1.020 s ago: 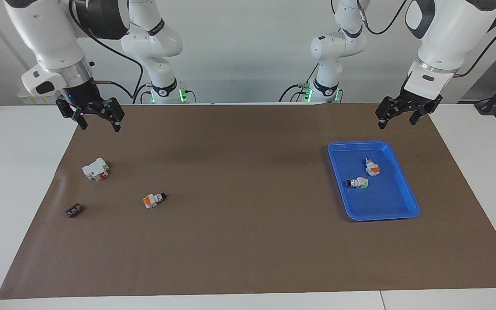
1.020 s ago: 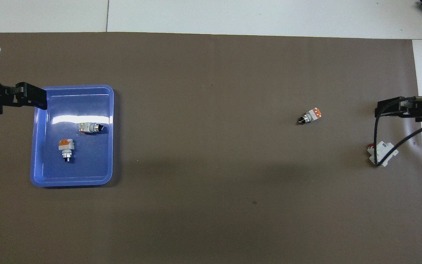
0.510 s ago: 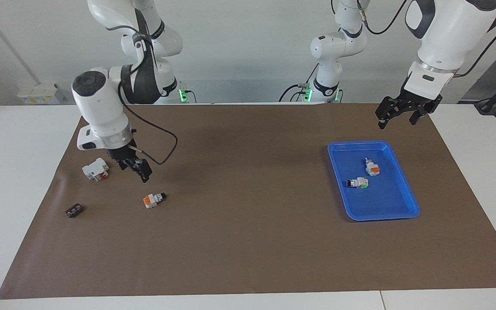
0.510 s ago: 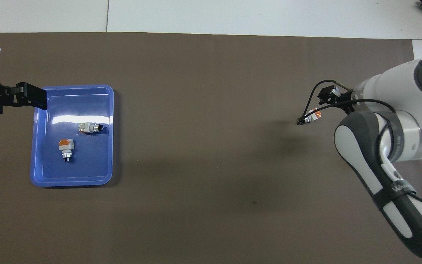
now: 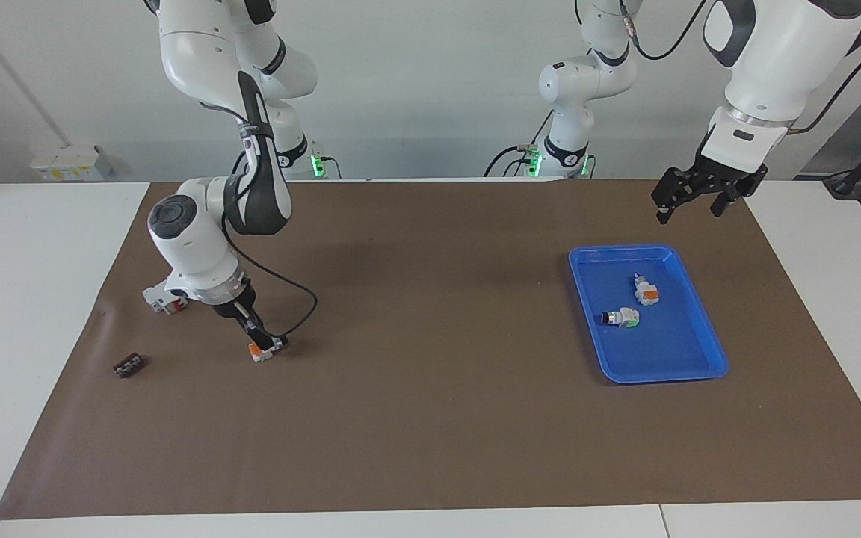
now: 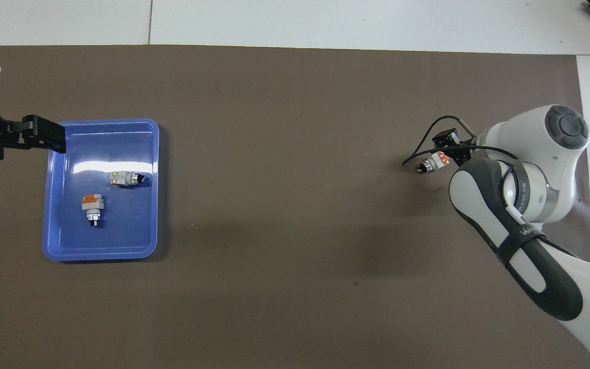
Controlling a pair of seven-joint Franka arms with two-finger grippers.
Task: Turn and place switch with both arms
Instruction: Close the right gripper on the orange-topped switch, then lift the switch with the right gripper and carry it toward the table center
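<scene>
Switch (image 5: 260,348) lies on the brown mat toward the right arm's end, right gripper (image 5: 262,340) down at it, jaws open around it. Overhead shows its orange block and black knob; facing view half hides them. Left gripper (image 5: 688,200) waits open near the tray (image 5: 707,340).

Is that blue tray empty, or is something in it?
Not empty: two small switches lie in the blue tray, one green-blocked, one orange-blocked.

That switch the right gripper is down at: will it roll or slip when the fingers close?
The switch lies on its side; its round black knob end could probably roll, though the squarish orange block should check that. Smooth plastic may slip. The right gripper stands open at it.
</scene>
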